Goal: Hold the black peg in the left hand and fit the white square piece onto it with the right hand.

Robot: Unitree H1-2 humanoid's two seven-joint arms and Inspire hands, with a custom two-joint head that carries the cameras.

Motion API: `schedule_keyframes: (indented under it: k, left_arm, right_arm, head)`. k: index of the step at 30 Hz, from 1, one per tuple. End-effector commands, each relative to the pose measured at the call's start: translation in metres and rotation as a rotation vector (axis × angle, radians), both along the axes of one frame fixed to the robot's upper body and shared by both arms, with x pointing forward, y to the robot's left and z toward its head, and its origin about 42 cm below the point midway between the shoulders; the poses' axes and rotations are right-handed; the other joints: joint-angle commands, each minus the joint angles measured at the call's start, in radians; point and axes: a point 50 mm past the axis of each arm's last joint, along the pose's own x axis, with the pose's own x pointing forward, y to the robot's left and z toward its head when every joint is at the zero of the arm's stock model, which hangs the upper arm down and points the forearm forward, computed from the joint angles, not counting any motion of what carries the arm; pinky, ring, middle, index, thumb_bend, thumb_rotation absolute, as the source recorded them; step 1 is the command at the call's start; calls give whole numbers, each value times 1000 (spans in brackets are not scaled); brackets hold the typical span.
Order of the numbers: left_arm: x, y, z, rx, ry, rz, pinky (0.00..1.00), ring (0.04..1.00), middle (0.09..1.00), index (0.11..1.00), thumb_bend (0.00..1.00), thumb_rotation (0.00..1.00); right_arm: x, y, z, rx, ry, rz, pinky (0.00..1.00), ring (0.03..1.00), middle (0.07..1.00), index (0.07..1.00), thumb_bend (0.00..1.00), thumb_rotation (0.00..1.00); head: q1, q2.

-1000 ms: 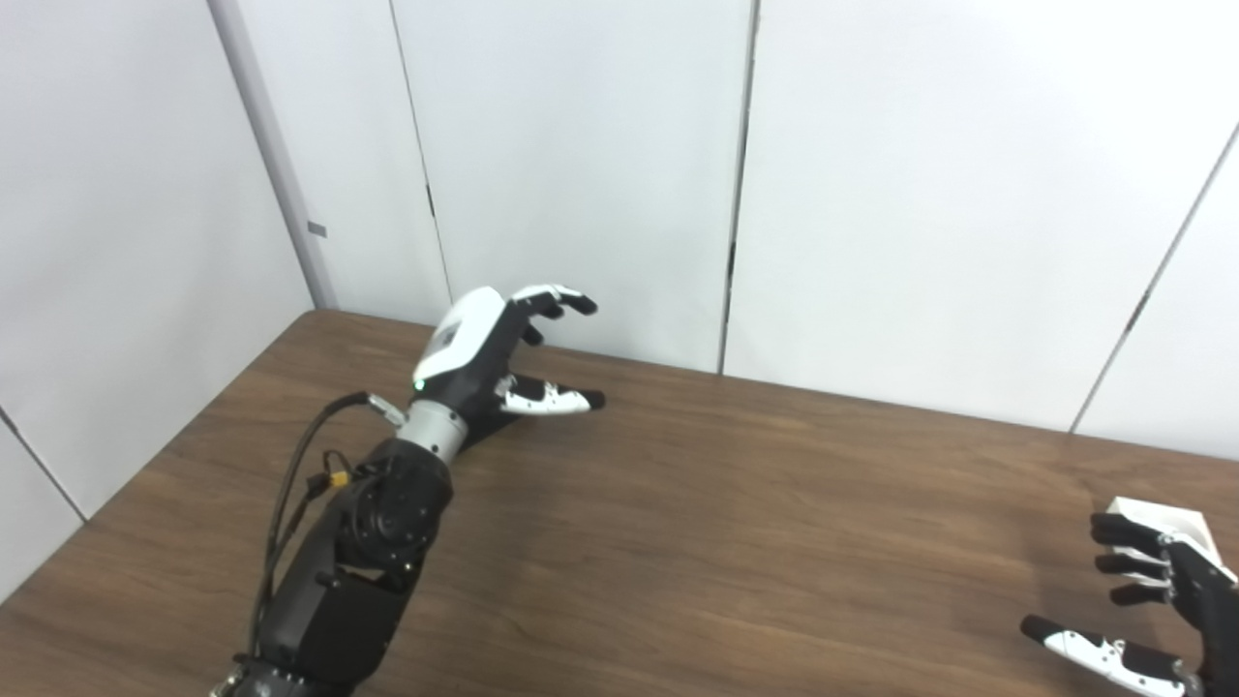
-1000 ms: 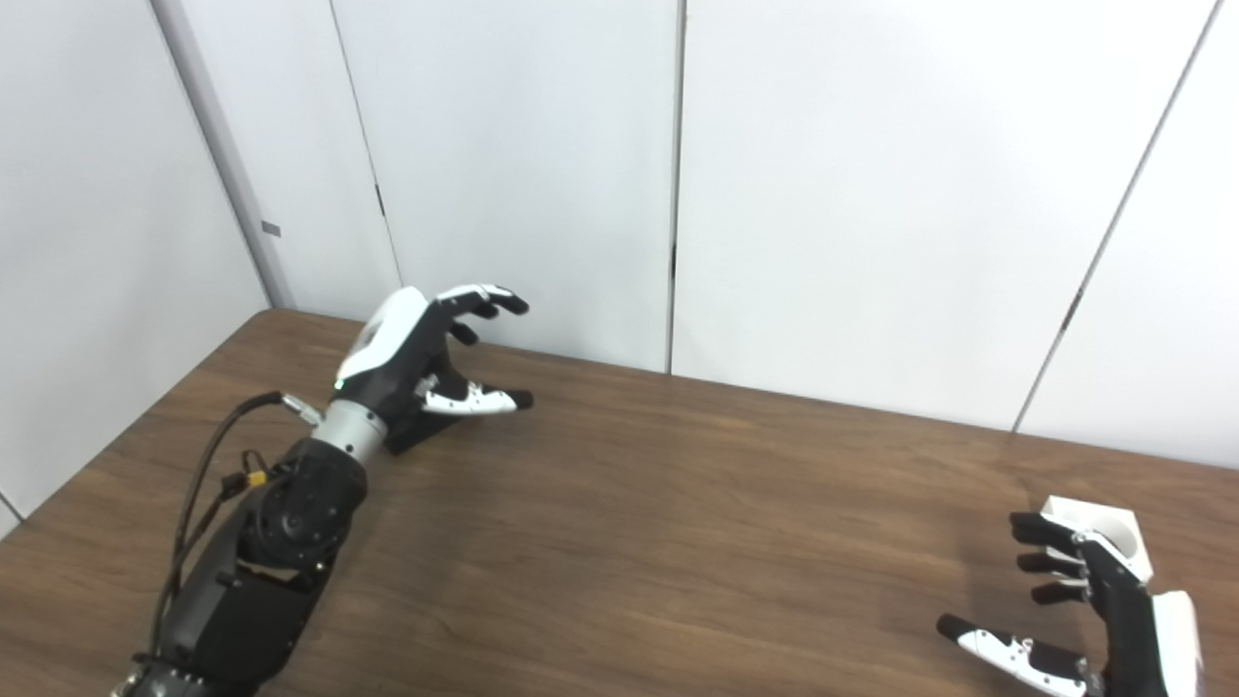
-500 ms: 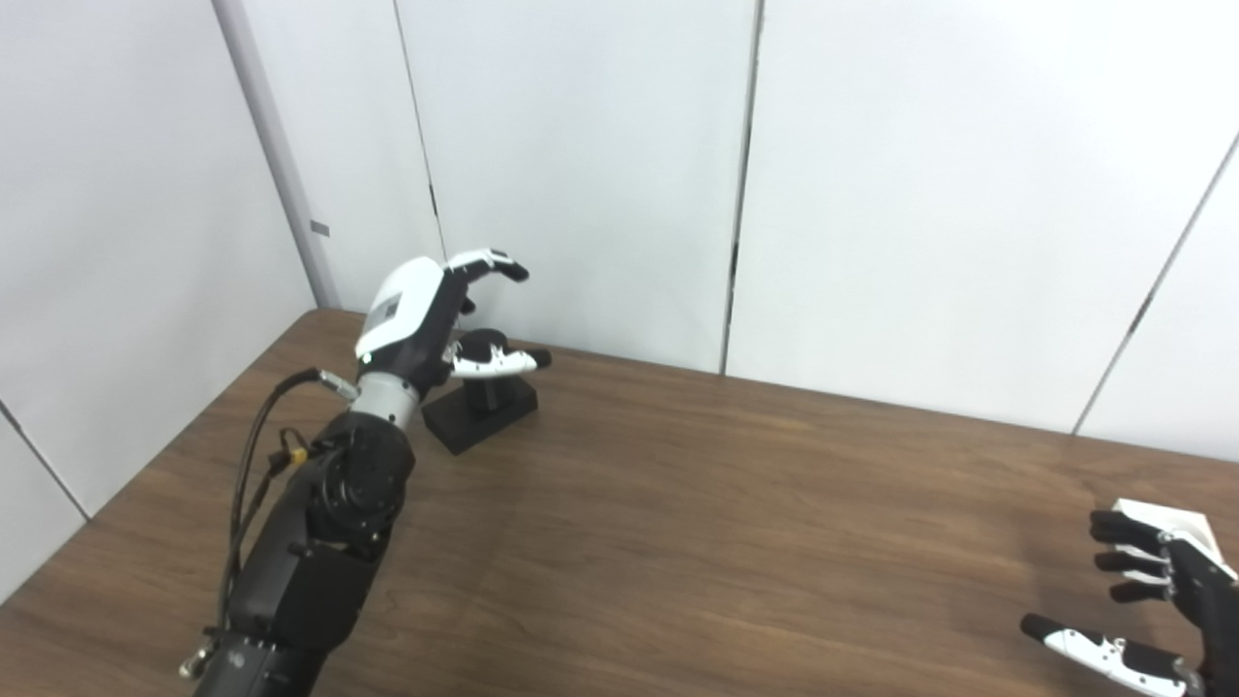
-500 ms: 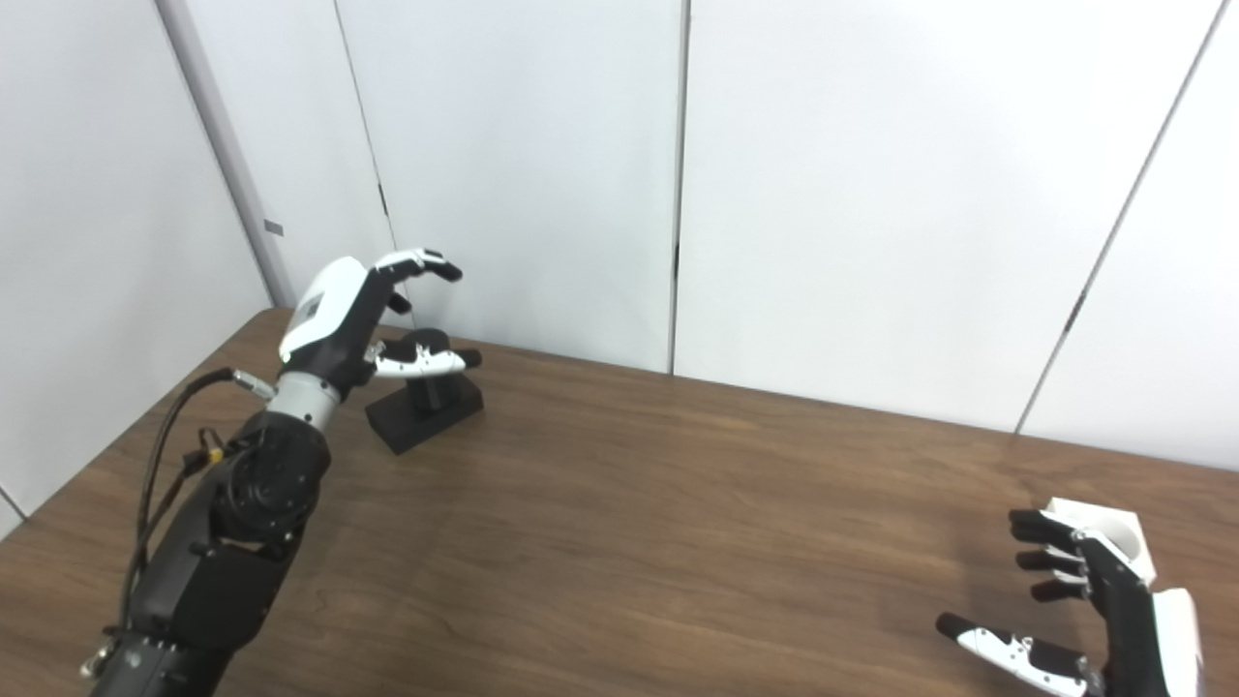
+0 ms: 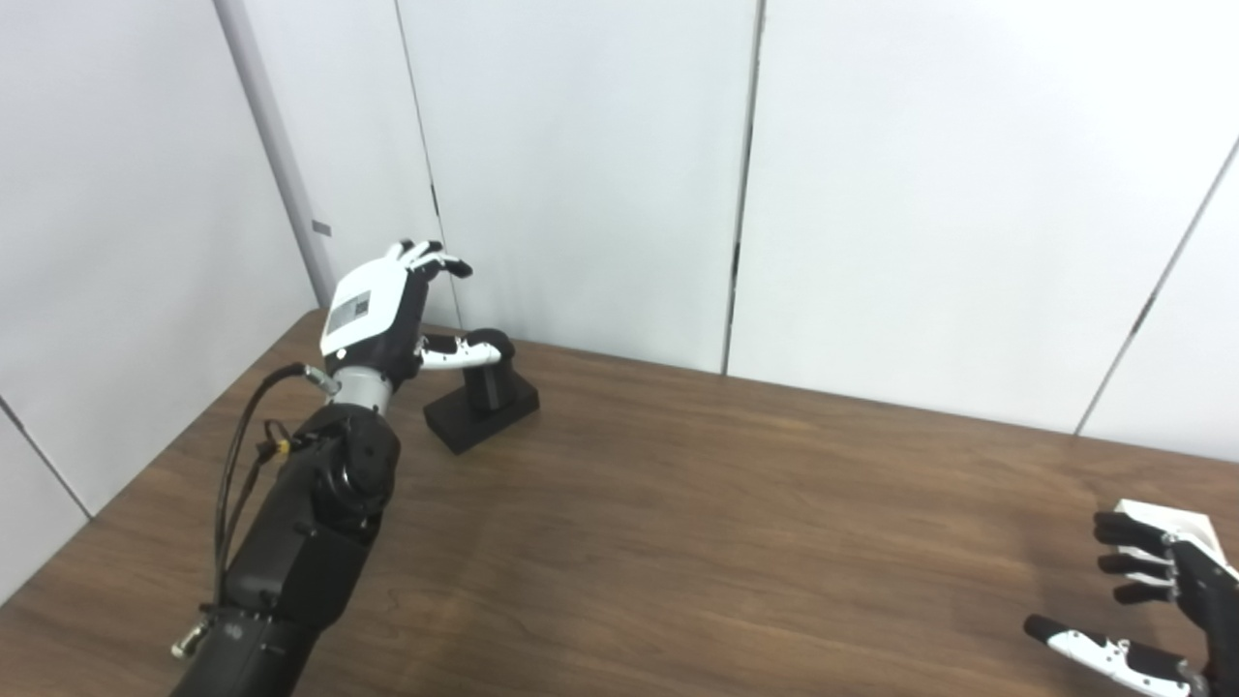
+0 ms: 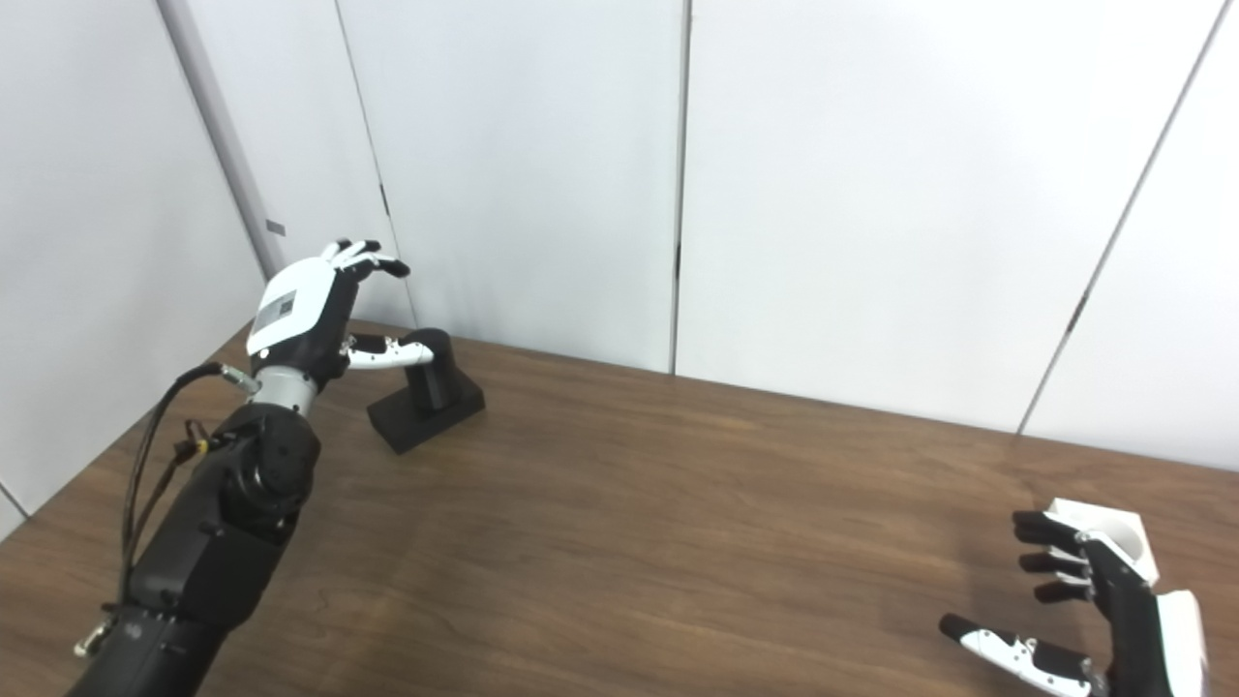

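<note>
Since the prev. frames, the left hand (image 5: 382, 310) has moved a short way left, from in front of the peg to its left side, uncovering the black peg (image 5: 481, 392), which it hid 1 s ago. Peg pos.: upright on its square base, far-left area of the table (image 5: 678, 523), near the wall panels.

Left hand status: raised beside the peg, fingers (image 5: 431, 259) spread apart above it, thumb reaching across at the peg top, approx. touching or just short of it; contact cannot be confirmed. Nothing is held. Assessment: hand is now lined up to wrap the peg shaft, so the grasp step looks imminent but is not yet done.

Right hand (image 6: 1094, 610) status: unchanged vs. prev. frames, waiting at the lower-right edge, fingers and thumb apart, empty. White square piece (image 6: 1108, 537) lies on the table just behind the right fingertips, round hole facing up; touching or not cannot be told.

Implication: peg and piece are well apart, at opp. ends of the table. Both pickups remain, then the fit.
</note>
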Motion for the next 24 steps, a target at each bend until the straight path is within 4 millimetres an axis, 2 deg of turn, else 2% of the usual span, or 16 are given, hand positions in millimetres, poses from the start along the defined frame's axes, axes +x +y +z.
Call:
schedule_keyframes:
  k: [1, 3, 7, 13, 24]
  left_arm:
    - [11, 9, 33, 62, -70, 43, 844, 1000, 957, 781, 1000, 439]
    - [14, 12, 30, 71, -44, 67, 886, 1000, 979, 799, 1000, 469]
    - [18, 17, 27, 97, 18, 114, 902, 1000, 998, 829, 1000, 519]
    - [20, 21, 21, 130, 88, 145, 855, 1000, 1000, 869, 1000, 578]
    - [22, 19, 10, 131, 221, 106, 927, 1000, 1000, 844, 1000, 643]
  right_arm:
    - [5, 0, 21, -5, -89, 8, 495, 618, 683, 675, 595, 0]
    - [5, 1, 21, -3, -90, 8, 493, 618, 681, 674, 597, 0]
    - [4, 1, 21, -3, -87, 5, 493, 622, 681, 674, 596, 0]
    - [3, 2, 22, -1, -83, 0, 483, 614, 680, 672, 585, 0]
    - [1, 2, 24, 7, -80, 2, 486, 618, 683, 676, 577, 0]
  head:
    - [1, 2]
    - [1, 2]
    - [1, 2]
    - [0, 11]
    - [-2, 20]
